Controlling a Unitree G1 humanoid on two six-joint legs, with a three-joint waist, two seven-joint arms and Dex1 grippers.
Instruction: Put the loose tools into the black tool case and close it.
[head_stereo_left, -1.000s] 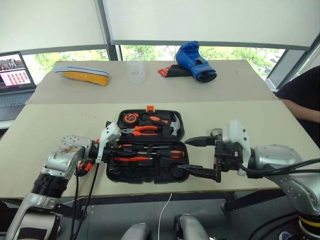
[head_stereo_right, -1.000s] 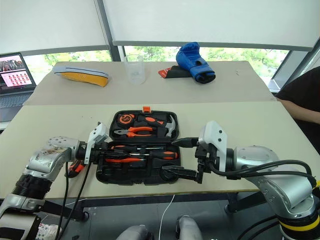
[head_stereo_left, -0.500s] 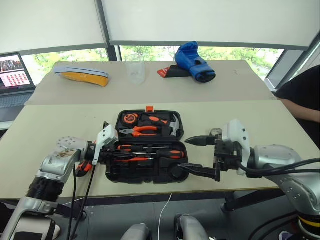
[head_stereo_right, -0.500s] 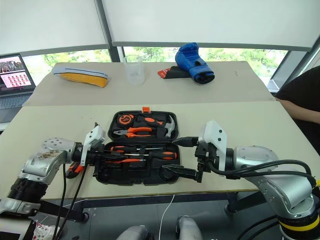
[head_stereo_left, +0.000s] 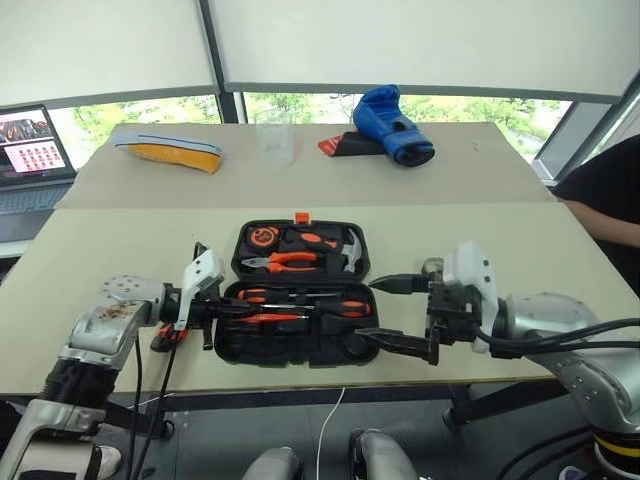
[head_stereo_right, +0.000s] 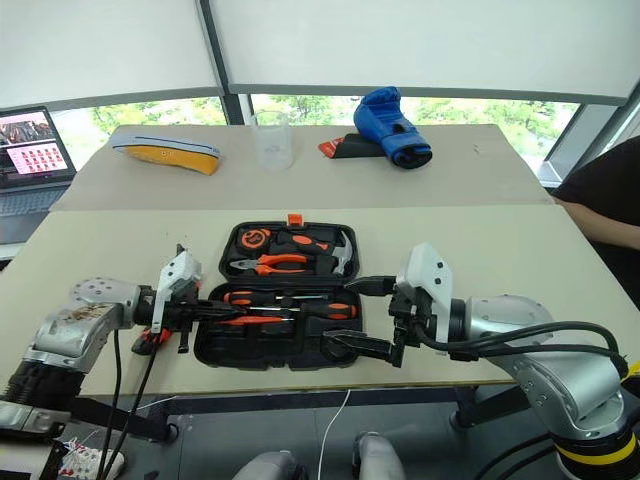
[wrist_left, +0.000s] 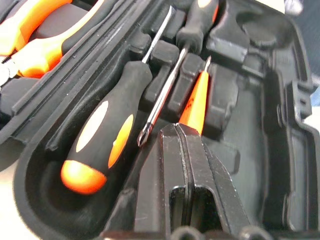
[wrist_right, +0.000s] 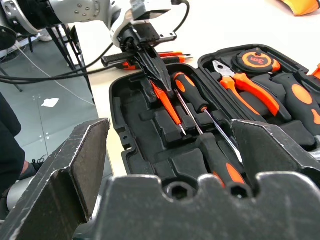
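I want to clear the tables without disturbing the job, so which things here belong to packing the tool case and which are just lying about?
Part of the job: tool case, two black and orange screwdrivers, slim orange screwdriver, orange tool outside the case.

Lying about: blue boxing glove, laptop, clear cup, yellow item.

The only legible marking seems to be "3m", on the round orange face of the tape measure (wrist_right: 256, 60), well beyond the right gripper (wrist_right: 175, 165).

Case (head_stereo_left: 296, 300): lies between left claw (head_stereo_left: 228, 311) and right claw (head_stereo_left: 385, 314).
Screwdrivers (head_stereo_left: 300, 303): in case half nearest both claws.
Pliers (head_stereo_left: 290, 260): in half beyond the claws.
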